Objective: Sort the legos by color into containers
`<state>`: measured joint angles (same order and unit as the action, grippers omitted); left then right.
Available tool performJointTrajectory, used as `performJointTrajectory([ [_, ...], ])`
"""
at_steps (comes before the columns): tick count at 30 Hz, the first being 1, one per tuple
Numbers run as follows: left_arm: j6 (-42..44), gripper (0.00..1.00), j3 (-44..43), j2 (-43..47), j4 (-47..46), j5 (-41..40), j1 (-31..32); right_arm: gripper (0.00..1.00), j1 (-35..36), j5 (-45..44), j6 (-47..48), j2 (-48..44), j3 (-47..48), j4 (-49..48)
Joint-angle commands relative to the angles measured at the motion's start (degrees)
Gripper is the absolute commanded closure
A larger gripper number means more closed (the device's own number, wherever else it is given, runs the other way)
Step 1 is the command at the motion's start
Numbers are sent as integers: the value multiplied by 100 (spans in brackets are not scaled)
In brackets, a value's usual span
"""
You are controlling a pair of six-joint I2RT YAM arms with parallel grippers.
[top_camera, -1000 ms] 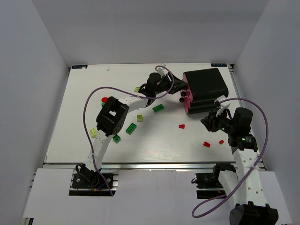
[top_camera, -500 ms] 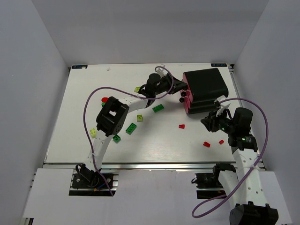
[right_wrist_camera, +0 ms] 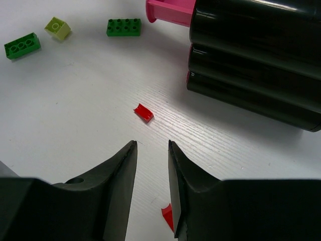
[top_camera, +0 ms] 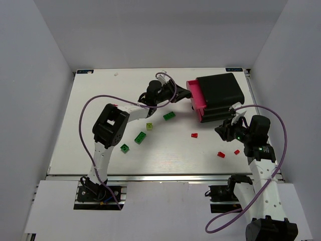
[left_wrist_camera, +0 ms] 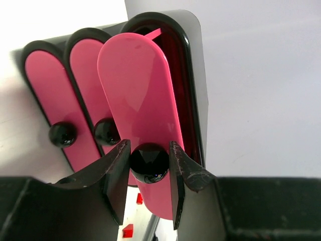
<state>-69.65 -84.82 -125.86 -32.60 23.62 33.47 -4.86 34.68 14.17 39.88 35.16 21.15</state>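
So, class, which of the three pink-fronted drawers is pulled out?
The top drawer, whose knob is clamped in the jaws of the left gripper. It juts out of the black stack; the other two fronts sit flush.

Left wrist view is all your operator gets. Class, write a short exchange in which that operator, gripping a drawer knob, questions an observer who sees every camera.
Operator: My fingers pinch the knob of one pink-fronted drawer. Is the right gripper carrying anything?
Observer: No. The right gripper is open and empty over the table.
Operator: Where are the green bricks?
Observer: Three dark green bricks and a lime brick lie on the table to the left of the drawer stack.
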Motion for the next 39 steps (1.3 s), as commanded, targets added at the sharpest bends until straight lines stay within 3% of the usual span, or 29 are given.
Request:
performJointTrajectory([
  [1, 162, 72, 176, 510, 70, 64, -113, 63, -23, 83, 94, 38, 123, -32],
  [10, 188, 58, 246, 580, 131, 126, -218, 56, -15, 162, 156, 64, 105, -5],
  [13, 232, 45, 290, 651, 175, 135, -218, 53, -15, 215, 182, 73, 114, 21],
  [18, 407, 30, 369, 870, 456, 126, -333, 42, -23, 346, 296, 99, 123, 117],
  [24, 1197, 25, 562, 1607, 1562, -111, -587, 27, 3, 1005, 919, 90, 132, 451],
  [27, 1942, 27, 773, 2292, 2467, -436, -693, 23, 20, 1681, 1666, 20, 18, 758],
  [30, 2724, 36, 1212, 3232, 3389, -998, -745, 24, 47, 2235, 2255, -94, -105, 987],
  [33, 3533, 60, 1888, 4337, 4014, -1657, -746, 26, 73, 2587, 2537, -156, -237, 997],
  [34, 3746, 73, 2020, 4594, 4355, -1998, -746, 28, 108, 2605, 2555, -121, -237, 1005],
  [35, 3905, 77, 2265, 4849, 4524, -2201, -746, 30, 117, 2562, 2555, -95, -237, 988],
  [37, 4405, 79, 2521, 5509, 4866, -2578, -746, 34, 178, 2431, 2485, 89, -106, 1005],
  [39, 4844, 74, 2854, 5843, 5070, -3046, -798, 34, 205, 1957, 2598, 230, 104, 1093],
])
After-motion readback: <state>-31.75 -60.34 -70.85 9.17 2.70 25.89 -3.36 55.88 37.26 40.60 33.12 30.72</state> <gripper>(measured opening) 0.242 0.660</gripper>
